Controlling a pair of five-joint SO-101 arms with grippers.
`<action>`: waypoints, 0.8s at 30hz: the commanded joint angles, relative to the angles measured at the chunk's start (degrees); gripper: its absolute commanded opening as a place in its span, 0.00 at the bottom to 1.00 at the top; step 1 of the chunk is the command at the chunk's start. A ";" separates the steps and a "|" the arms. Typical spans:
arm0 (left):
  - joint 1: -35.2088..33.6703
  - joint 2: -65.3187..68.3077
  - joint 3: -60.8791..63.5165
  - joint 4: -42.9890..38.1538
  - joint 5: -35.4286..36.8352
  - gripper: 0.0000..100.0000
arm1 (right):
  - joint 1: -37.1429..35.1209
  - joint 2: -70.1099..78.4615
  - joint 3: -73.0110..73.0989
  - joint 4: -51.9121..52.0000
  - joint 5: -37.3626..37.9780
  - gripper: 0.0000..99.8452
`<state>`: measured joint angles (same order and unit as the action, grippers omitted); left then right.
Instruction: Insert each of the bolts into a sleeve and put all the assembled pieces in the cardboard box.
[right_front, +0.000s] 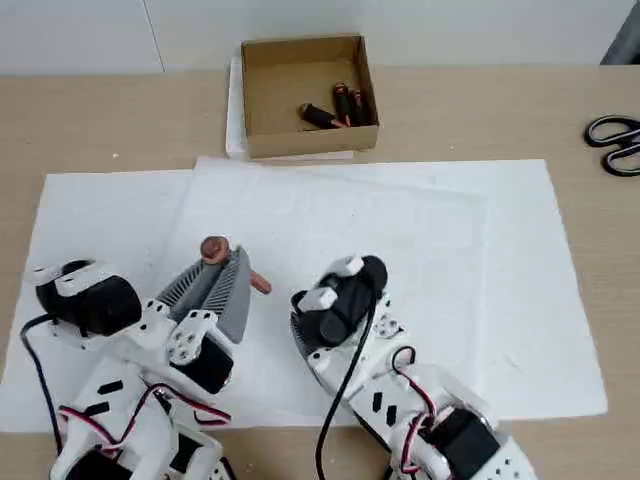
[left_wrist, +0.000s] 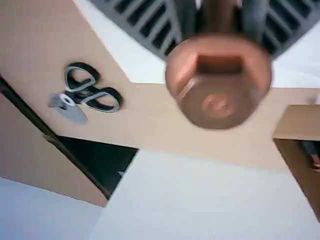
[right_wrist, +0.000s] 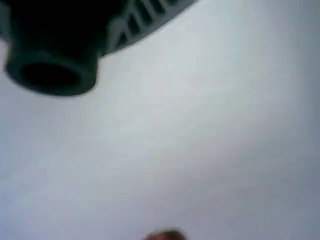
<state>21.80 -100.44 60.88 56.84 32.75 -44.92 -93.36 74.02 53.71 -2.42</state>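
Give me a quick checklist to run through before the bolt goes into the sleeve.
1. Bolt held by the left gripper: ok, jaws shut on its shank, head sticking out.
2. Sleeve held by the right gripper: ok, raised off the paper, open end clear of the jaws.
3. Bolt tip lined up with the sleeve's hole: not ok, the high view shows a gap between the two grippers.
4. Sleeve's hole free inside: cannot tell, it is dark.
5. Room in the cardboard box: ok, the finished pieces lie to one side.
6. Scissors out of the way: ok, off the paper near the table edge.
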 joint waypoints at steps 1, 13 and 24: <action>1.93 0.44 -1.63 -1.58 1.49 0.01 | -0.57 -5.41 1.32 -1.10 -0.35 0.00; 5.01 0.26 4.18 -1.76 1.76 0.01 | -1.98 -7.60 2.11 -1.63 -0.35 0.00; 7.38 0.44 7.34 -4.40 1.67 0.01 | -4.18 -7.69 2.20 -1.63 -0.35 0.00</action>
<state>28.84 -100.26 68.53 54.37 33.98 -48.53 -100.40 76.66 53.63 -2.42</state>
